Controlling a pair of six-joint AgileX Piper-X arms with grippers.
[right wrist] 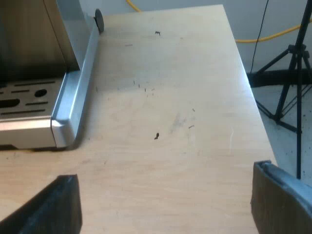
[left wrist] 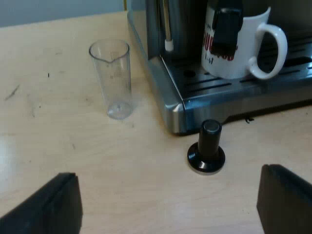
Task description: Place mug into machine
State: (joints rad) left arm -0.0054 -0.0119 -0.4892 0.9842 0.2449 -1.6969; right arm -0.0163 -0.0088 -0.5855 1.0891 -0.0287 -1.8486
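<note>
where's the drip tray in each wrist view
Left wrist view: drip tray under the mug, its corner near the tamper.
Right wrist view: drip tray ends beside the table.
Shared landmark: the tray's slotted grate.

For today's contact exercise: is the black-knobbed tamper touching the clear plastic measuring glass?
Apart. The left wrist view shows bare wooden tabletop between the black-knobbed tamper and the clear plastic measuring glass.
</note>
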